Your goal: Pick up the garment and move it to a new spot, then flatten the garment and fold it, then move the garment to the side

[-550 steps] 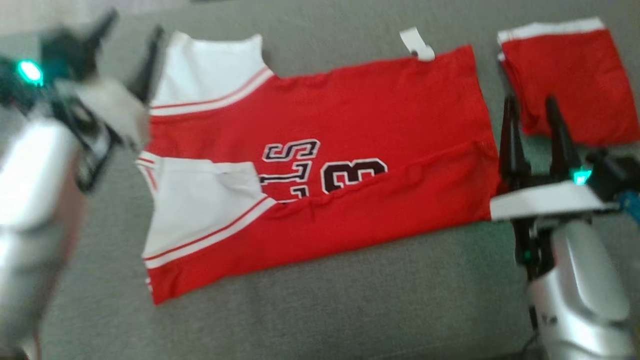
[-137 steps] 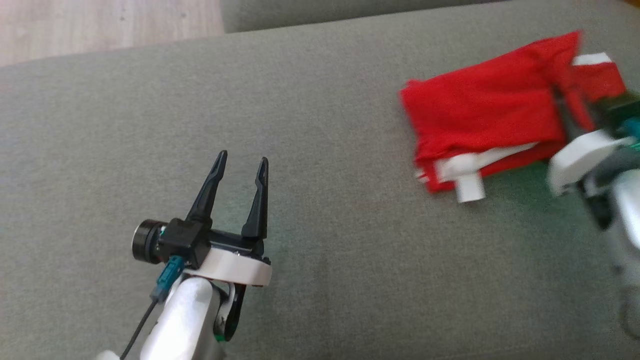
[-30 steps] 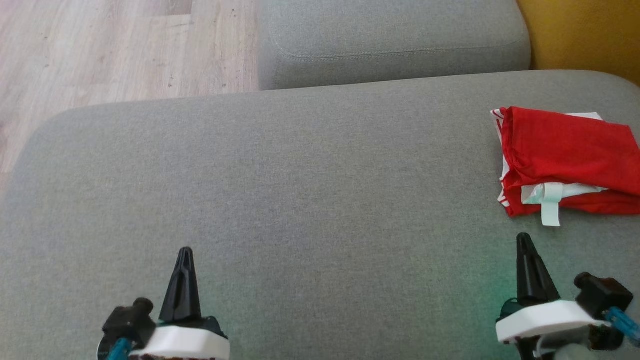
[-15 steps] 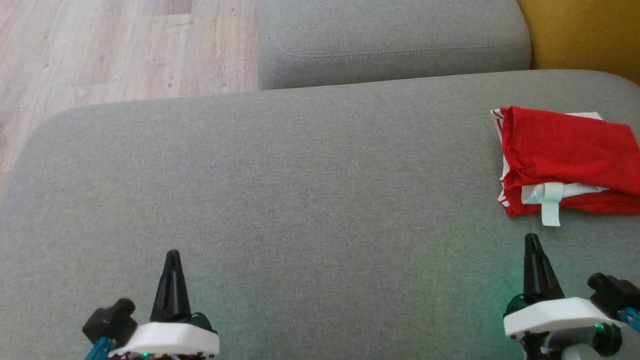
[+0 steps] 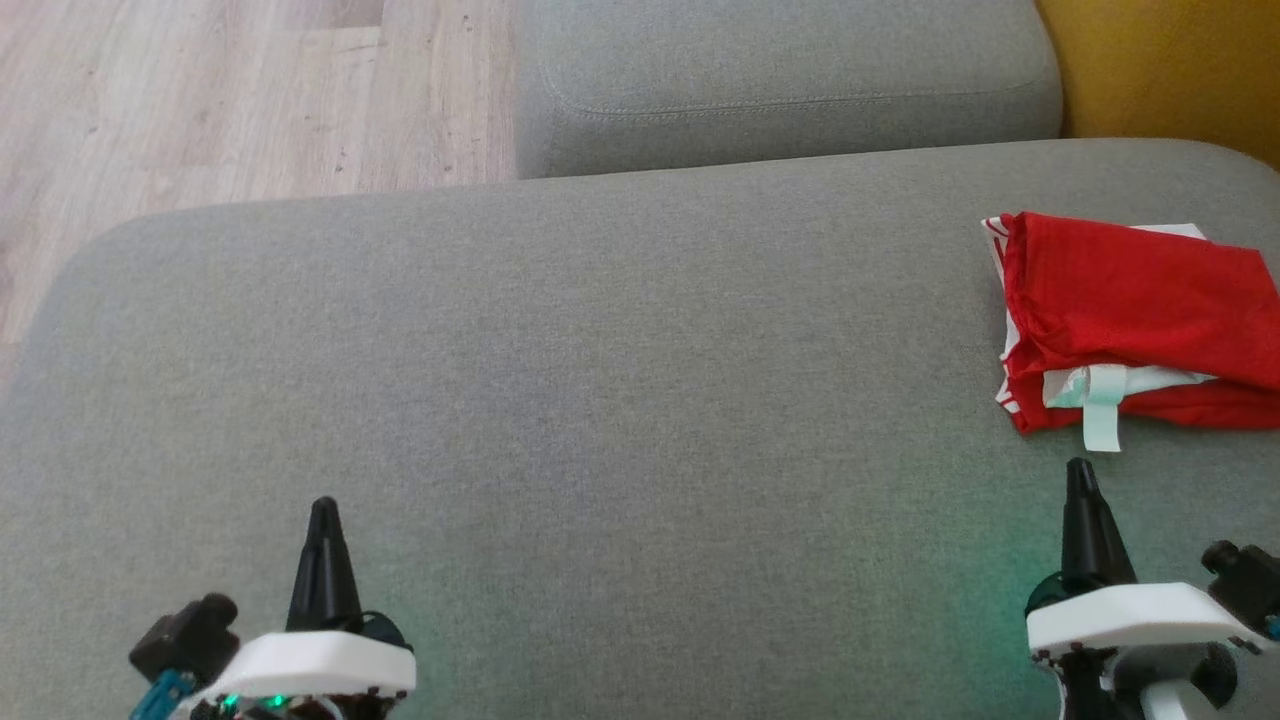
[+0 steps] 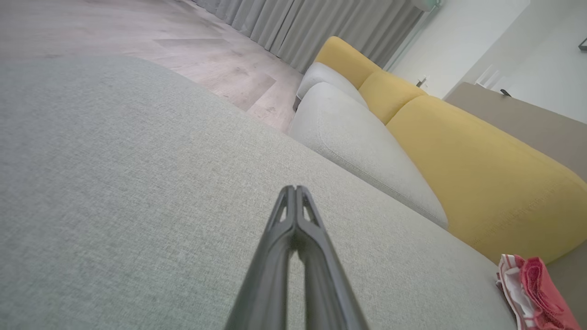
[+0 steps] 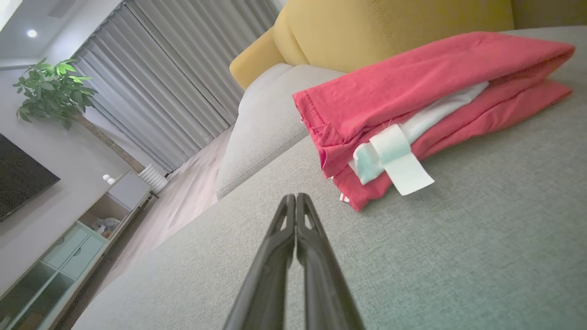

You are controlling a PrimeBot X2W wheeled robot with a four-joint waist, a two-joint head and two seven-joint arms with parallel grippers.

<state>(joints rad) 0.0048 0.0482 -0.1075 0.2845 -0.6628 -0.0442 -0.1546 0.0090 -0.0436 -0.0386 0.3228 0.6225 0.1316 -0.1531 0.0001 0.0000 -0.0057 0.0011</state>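
Retreating now: across the last second the grey sofa seat (image 5: 600, 400) kept its framing in the head view, so the camera held while both arms drifted outward. On that seat the folded red garment (image 5: 1130, 310) sits at 3 o'clock near the edge, same shape and spot as a second ago, nothing touching it. Left fingers (image 5: 322, 545) shifted toward 9 o'clock, right fingers (image 5: 1085, 510) eased toward 2 o'clock, near the bundle but apart from it. Both pairs are pressed together on nothing. Judgement: fold done, bundle parked at the side, and the arms are going to rest, so the task looks finished or nearly so. The white tag (image 5: 1100, 415) sticks out of the bundle's near edge toward 6 o'clock. View differences: the head view gives the flat red top layer. The right wrist view gives the stacked edge, a white layer sandwiched between red ones in the garment (image 7: 412, 87), the tag (image 7: 399, 160) draped onto the seat, and the right fingers (image 7: 286, 229) meeting at the tips. The left wrist view has a sliver of garment (image 6: 532, 288) at 4 o'clock, below a yellow backrest (image 6: 481, 174), with the left fingers (image 6: 286, 229) closed tip to tip.
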